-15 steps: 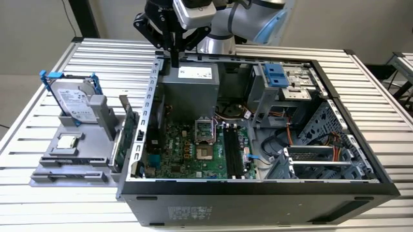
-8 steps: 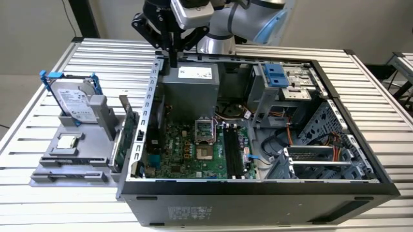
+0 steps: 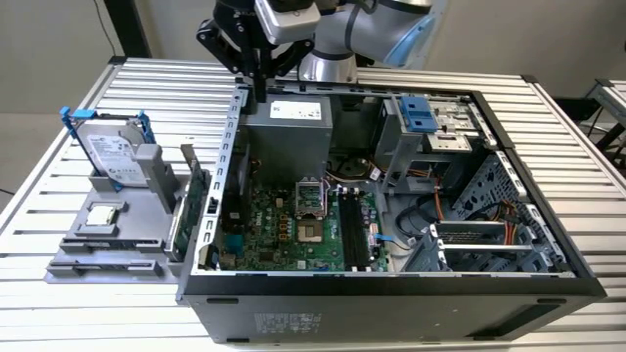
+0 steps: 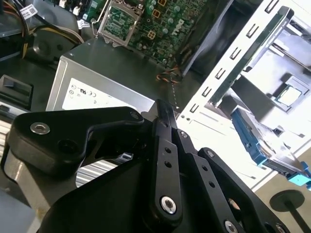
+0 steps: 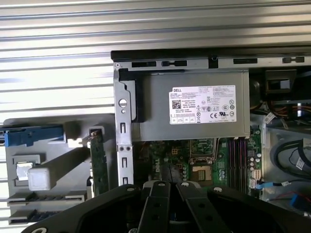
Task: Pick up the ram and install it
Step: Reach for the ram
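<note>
Your 1 tool [image 3: 259, 91] (fingers together, gripping nothing) hangs above 1 power supply [image 3: 289, 139] inside 1 open case [image 3: 391, 287]; 1 hard drive [image 3: 110, 158] stands beside it.

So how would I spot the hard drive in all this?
Find the open computer case; on the exterior view's left of it sits a grey holder. The hard drive stands upright at its far end: silver, in a blue frame, unlike the green card beside it.
</note>
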Controlling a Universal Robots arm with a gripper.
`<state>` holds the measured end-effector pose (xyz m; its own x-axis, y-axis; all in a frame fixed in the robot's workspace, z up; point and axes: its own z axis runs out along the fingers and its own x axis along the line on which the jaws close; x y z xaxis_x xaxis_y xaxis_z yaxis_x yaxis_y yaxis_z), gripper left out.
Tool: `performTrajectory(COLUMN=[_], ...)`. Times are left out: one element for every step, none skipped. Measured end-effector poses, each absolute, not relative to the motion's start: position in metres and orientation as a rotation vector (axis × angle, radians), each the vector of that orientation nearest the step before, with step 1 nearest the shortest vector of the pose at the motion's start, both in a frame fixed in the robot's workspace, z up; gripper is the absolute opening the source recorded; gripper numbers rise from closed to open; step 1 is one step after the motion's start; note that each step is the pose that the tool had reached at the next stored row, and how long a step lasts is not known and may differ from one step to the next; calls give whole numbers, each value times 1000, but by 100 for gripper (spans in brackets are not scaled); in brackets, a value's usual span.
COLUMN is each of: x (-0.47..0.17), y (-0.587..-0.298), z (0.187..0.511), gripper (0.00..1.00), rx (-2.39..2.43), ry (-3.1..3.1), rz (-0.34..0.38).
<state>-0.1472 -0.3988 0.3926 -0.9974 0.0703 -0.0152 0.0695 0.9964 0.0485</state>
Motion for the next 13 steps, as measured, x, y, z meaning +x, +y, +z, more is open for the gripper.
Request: performTrajectory(x=[-148, -148, -148, -149, -149, -149, -150, -150, -150, -151, -151, -151, -152], y=[-399, -399, -399, -399, -399, -399, -399, -399, -399, -399, -399, -399, -399], z=[393, 393, 393, 393, 393, 393, 393, 393, 393, 393, 393, 393, 393], gripper=[0, 0, 0, 0, 0, 0, 0, 0, 0, 0, 0, 0, 0], rx=[109, 109, 109, 109, 109, 109, 109, 109, 109, 109, 109, 109, 109], ry=[3122, 3122, 3122, 3122, 3122, 3122, 3122, 3122, 3122, 3122, 3122, 3122, 3122], rz=[75, 75, 75, 75, 75, 75, 75, 75, 75, 75, 75, 75, 75])
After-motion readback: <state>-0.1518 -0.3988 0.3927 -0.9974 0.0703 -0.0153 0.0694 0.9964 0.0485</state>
